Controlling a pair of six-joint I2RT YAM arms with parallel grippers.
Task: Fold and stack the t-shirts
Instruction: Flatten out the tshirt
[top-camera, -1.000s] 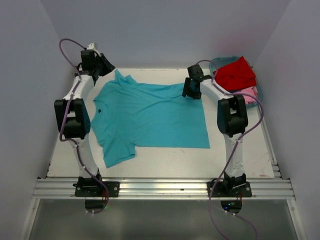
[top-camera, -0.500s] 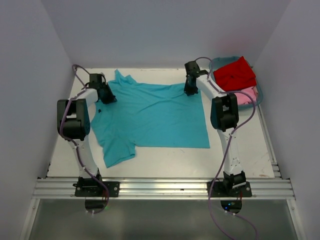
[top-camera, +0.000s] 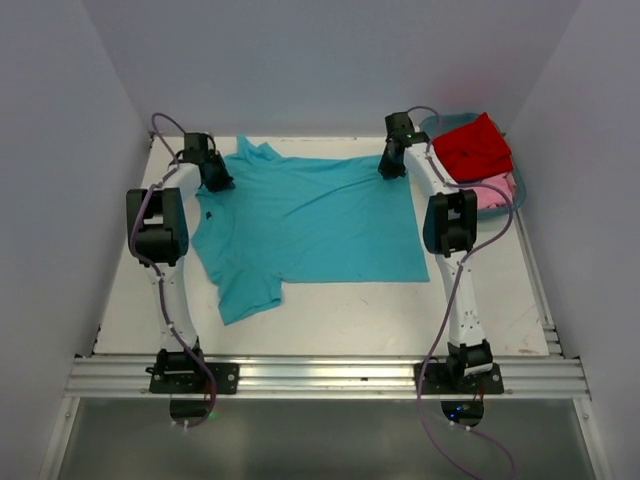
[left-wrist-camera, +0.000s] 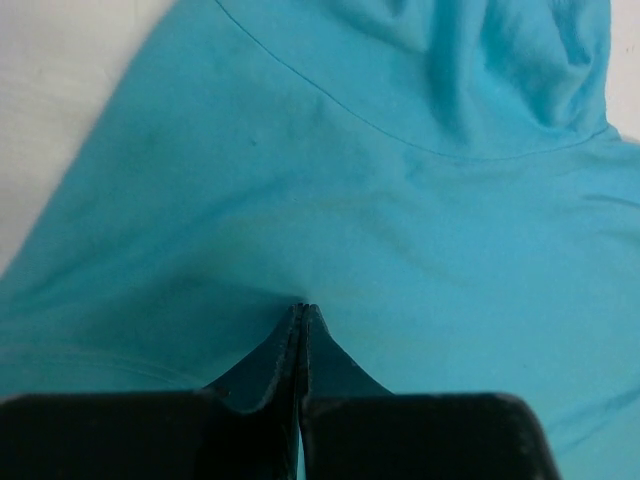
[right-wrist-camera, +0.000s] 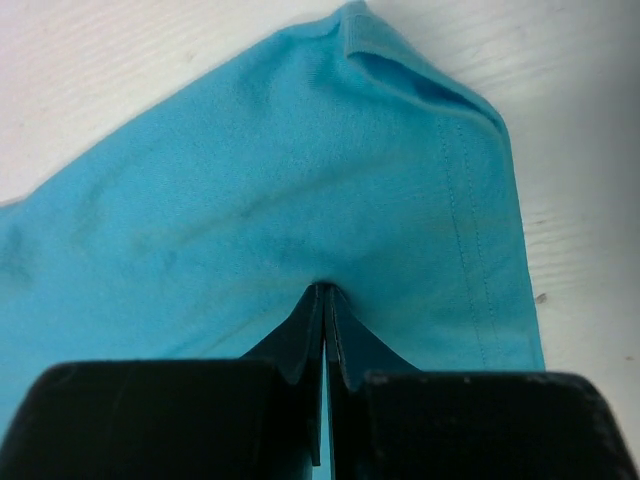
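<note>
On the white table (top-camera: 340, 320): turquoise t-shirt (top-camera: 310, 215), spread mostly flat, collar at the far left, one sleeve pointing near-left, hem along the right. At its far-left shoulder: left gripper (top-camera: 215, 180), jaws pressed fully together, pinching a small pucker of the turquoise cloth. At its far-right corner: right gripper (top-camera: 388, 168), jaws likewise closed tight, nipping the cloth just inside the hem. Far right, in a teal tub (top-camera: 437, 124): red t-shirt (top-camera: 470, 148) bunched on top, pale pink t-shirt (top-camera: 492, 190) beneath it, just beside the right arm.
</note>
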